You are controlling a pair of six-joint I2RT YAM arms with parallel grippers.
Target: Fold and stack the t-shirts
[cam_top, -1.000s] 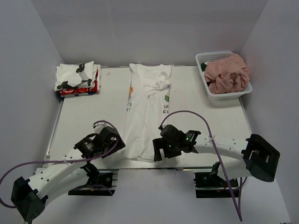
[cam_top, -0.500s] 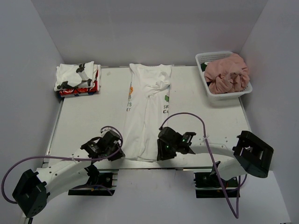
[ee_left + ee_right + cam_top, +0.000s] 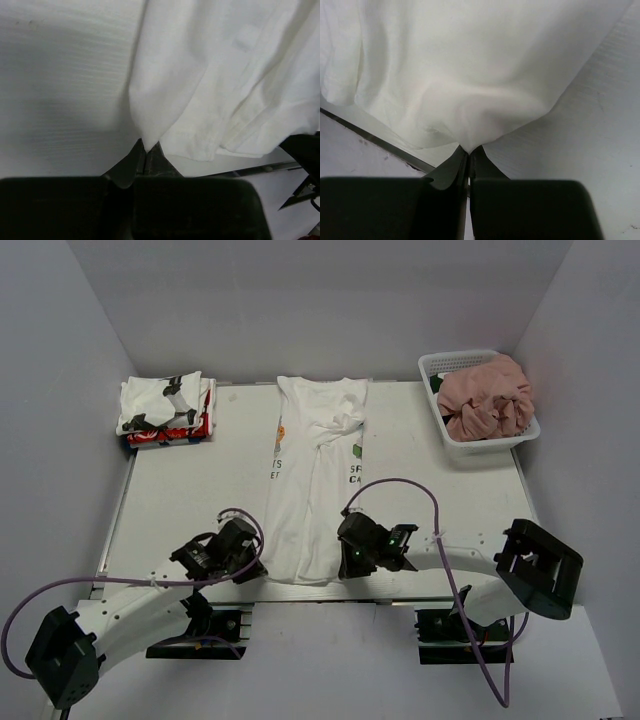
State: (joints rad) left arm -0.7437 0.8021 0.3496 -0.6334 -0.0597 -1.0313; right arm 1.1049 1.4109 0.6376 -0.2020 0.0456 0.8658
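Observation:
A long white t-shirt (image 3: 315, 475) with small coloured print lies lengthwise down the middle of the table, sides folded in. My left gripper (image 3: 252, 565) is shut on its near left hem corner (image 3: 145, 135). At the near right hem corner (image 3: 470, 142) my right gripper (image 3: 345, 565) is shut on the cloth too. In both wrist views the dark fingertips pinch a point of white fabric. A folded white t-shirt with black patches (image 3: 165, 400) lies on a folded red one (image 3: 170, 433) at the far left. A dusty pink t-shirt (image 3: 485, 395) fills the basket.
The white mesh basket (image 3: 480, 445) stands at the far right corner. The table's near edge (image 3: 300, 590) runs just below the shirt's hem. Grey walls close in on three sides. Purple cables loop off both arms.
Both grippers came down onto the shirt's near hem and went from open to shut on its corners. The shirt has barely shifted.

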